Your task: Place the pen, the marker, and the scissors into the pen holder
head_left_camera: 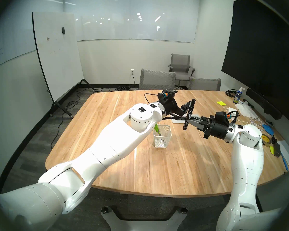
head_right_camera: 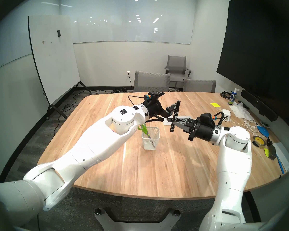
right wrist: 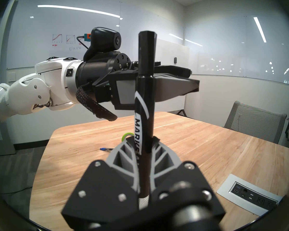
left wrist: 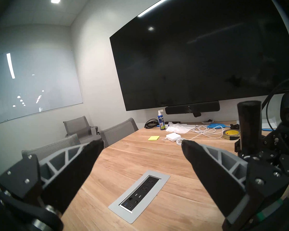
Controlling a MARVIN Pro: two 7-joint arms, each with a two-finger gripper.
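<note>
My right gripper [head_left_camera: 188, 121] [right wrist: 143, 139] is shut on a black marker [head_left_camera: 189, 114] [right wrist: 144, 100], holding it upright above the table's middle. My left gripper [head_left_camera: 187, 107] [left wrist: 142, 143] hangs open and holds nothing, close behind the marker's upper end. The marker [left wrist: 249, 125] stands just outside its jaws. The white mesh pen holder [head_left_camera: 163, 137] [head_right_camera: 151, 140] stands on the table below my left wrist. The green-handled scissors [head_left_camera: 157, 128] [head_right_camera: 143, 128] are in it, blades down. The blue pen [right wrist: 106, 149] lies flat on the table to the left of the holder; my left arm hides it from the head views.
A grey power-socket panel [left wrist: 138, 192] [right wrist: 250, 197] is set into the table under the grippers. Along the right edge lie a spray bottle [head_left_camera: 237, 97], yellow sticky notes [head_left_camera: 221, 103], white cables, a tape roll [head_left_camera: 265, 139] and papers. Grey chairs [head_left_camera: 157, 79] stand at the far side.
</note>
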